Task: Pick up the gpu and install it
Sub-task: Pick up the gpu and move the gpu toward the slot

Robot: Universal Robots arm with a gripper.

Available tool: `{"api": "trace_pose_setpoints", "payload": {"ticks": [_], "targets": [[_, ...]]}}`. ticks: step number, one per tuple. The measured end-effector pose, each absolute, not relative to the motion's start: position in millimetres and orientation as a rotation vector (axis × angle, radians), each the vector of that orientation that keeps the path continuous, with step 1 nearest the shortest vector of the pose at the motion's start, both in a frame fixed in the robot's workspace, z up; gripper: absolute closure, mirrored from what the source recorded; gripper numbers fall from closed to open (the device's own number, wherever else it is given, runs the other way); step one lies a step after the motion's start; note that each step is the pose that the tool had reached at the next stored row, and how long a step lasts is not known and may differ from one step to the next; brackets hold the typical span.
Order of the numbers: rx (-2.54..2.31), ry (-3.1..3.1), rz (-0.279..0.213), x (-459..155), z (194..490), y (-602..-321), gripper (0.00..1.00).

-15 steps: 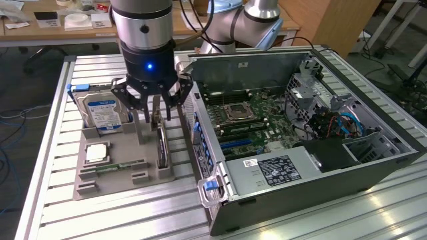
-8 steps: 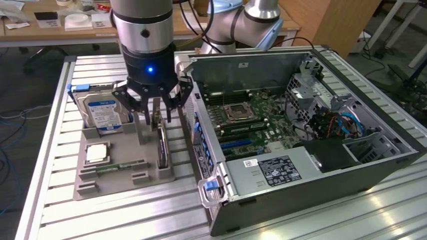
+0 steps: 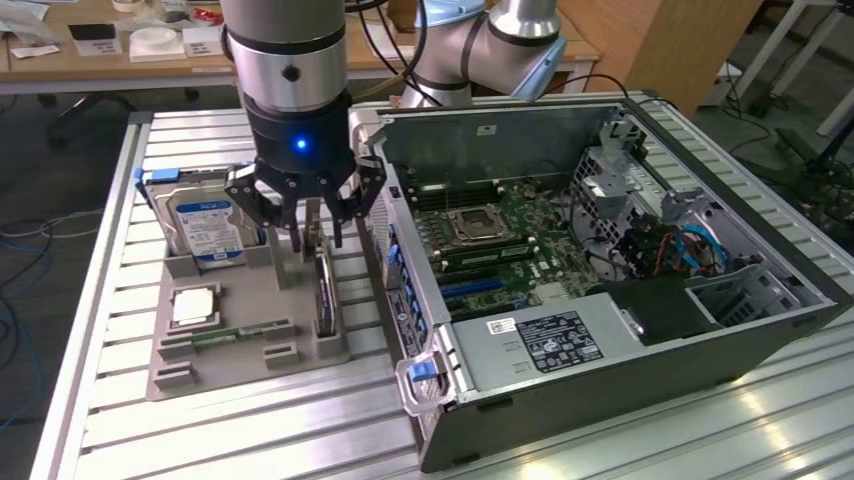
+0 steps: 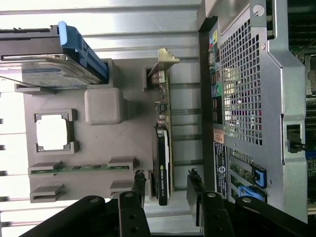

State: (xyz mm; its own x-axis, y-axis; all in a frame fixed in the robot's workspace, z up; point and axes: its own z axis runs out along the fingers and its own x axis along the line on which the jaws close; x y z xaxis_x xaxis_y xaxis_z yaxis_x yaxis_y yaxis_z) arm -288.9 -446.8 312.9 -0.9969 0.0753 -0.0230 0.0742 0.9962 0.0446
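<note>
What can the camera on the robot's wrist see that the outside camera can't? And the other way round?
Wrist view: the computer case's back grille with all its little holes, and the label on the gpu's edge.
Exterior view: the inside of the open case, with the green motherboard and the labelled power supply, plus the arm's blue light.
Both: the gpu standing on edge in the grey holder, the hard drive in that holder too, and the open gripper straddling the gpu.
</note>
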Motion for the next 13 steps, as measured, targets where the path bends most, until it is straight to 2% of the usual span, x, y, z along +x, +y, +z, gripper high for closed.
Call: {"api": "trace_pose_setpoints", "payload": {"ticks": [13], "targets": [[0.117, 3.114, 0.068, -288.9, 310.4, -446.8, 0.53]]}}
